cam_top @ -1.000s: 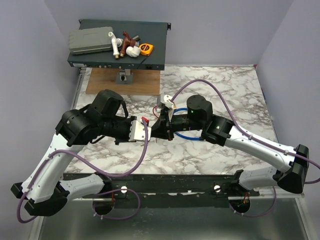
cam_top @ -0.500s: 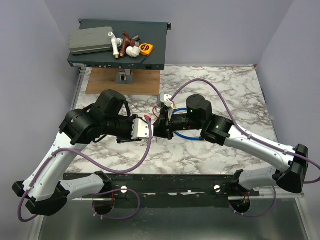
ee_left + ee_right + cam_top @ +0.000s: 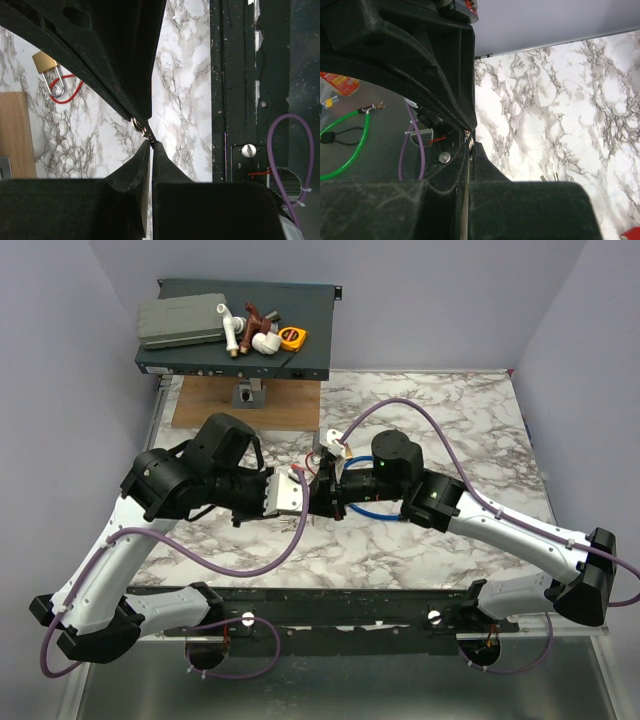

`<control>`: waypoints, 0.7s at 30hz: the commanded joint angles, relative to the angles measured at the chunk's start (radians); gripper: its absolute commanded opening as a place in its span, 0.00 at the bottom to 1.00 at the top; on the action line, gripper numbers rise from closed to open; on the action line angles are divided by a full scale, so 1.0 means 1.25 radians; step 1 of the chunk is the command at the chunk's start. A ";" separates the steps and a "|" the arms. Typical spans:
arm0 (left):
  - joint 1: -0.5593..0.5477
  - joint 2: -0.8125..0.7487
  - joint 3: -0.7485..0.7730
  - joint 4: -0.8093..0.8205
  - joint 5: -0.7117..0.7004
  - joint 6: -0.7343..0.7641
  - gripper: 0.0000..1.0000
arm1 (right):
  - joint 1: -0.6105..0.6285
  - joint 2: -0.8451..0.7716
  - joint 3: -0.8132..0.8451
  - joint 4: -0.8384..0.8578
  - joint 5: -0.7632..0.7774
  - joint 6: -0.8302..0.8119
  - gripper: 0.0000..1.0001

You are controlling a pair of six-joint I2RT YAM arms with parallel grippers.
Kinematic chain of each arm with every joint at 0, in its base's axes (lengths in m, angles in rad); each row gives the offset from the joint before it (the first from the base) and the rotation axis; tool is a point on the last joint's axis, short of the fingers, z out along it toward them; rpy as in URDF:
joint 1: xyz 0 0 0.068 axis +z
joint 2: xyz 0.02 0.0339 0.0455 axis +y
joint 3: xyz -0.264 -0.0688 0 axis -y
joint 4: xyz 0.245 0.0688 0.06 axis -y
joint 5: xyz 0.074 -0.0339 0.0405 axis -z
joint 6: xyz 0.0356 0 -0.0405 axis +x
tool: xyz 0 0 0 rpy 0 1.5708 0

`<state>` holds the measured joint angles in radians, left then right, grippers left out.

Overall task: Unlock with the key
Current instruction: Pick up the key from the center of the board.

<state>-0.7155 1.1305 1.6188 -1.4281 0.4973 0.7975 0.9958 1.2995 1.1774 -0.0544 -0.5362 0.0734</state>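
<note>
My left gripper (image 3: 303, 492) and right gripper (image 3: 322, 492) meet tip to tip above the middle of the table. In the left wrist view my left gripper (image 3: 150, 143) is shut on a small metal piece of the key (image 3: 141, 129) at its very tips. In the right wrist view my right gripper (image 3: 472, 146) is shut on the same metal piece (image 3: 468, 138). A bit of the purple cable's red plug (image 3: 297, 472) shows by the left fingers. The brass padlock (image 3: 44, 62) lies on the marble with the red cord (image 3: 67, 94) through its shackle, apart from both grippers.
A blue cable lock (image 3: 378, 508) lies under my right arm. A wooden board (image 3: 245, 400) and a dark shelf (image 3: 240, 335) with tools stand at the back left. Two small metal pieces (image 3: 548, 177) lie below the grippers. The table's black front rail (image 3: 235, 100) is close.
My left gripper has moved only slightly and its tips still meet the right gripper's tips. The right arm has barely moved.
</note>
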 commanded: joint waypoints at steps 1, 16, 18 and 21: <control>-0.007 -0.013 0.035 -0.016 0.084 -0.013 0.00 | 0.001 0.014 0.020 -0.013 0.047 -0.027 0.01; -0.007 0.001 0.069 0.011 0.131 -0.076 0.00 | 0.005 0.018 0.030 -0.032 0.037 -0.030 0.01; -0.007 0.008 0.087 0.014 0.145 -0.091 0.00 | 0.012 0.022 0.030 -0.035 0.040 -0.033 0.01; -0.007 0.012 0.100 0.021 0.162 -0.108 0.00 | 0.016 0.023 0.029 -0.036 0.042 -0.032 0.01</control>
<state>-0.7139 1.1408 1.6855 -1.4639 0.5159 0.7132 1.0073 1.2995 1.2041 -0.0643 -0.5373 0.0589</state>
